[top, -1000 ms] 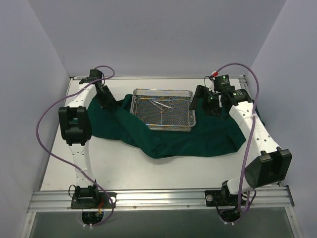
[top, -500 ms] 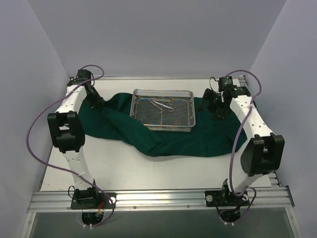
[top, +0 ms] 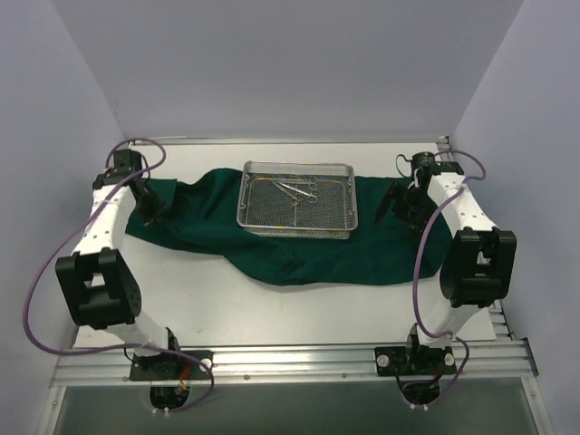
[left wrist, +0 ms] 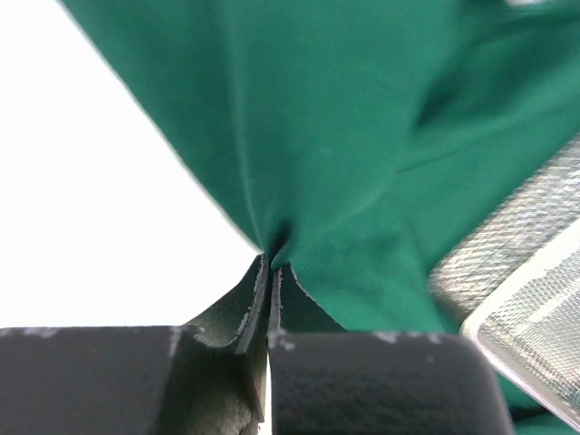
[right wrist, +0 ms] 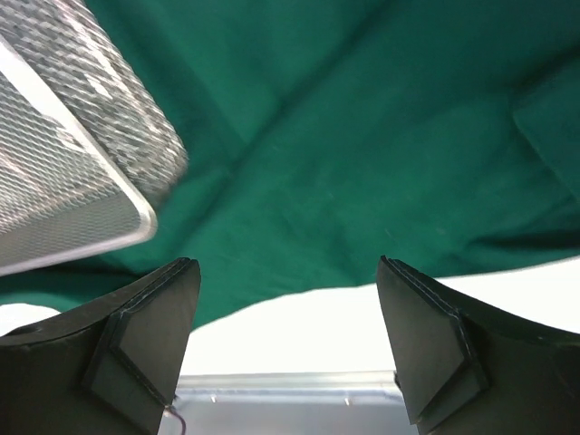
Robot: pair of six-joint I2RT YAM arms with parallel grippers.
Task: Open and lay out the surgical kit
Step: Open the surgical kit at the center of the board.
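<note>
The dark green cloth (top: 272,240) lies spread across the white table. The silver wire-mesh tray (top: 341,222) sits on its middle with slim metal instruments (top: 296,188) inside. My left gripper (top: 149,207) is at the cloth's near left corner, shut on the cloth edge (left wrist: 272,249), which is pulled taut toward the tray (left wrist: 517,272). My right gripper (top: 399,207) hovers over the cloth's right side, open and empty; its view shows the cloth (right wrist: 362,163), the tray corner (right wrist: 82,172) and the table's edge between its fingers (right wrist: 149,331).
White walls enclose the table on three sides. A metal rail (top: 290,362) runs along the near edge by the arm bases. A metal strip (right wrist: 290,390) borders the table behind the cloth's right part.
My left gripper has moved left and nearer, pulling the cloth corner out so the cloth lies wider and flatter. My right arm has swung right and nearer over the cloth's right side.
</note>
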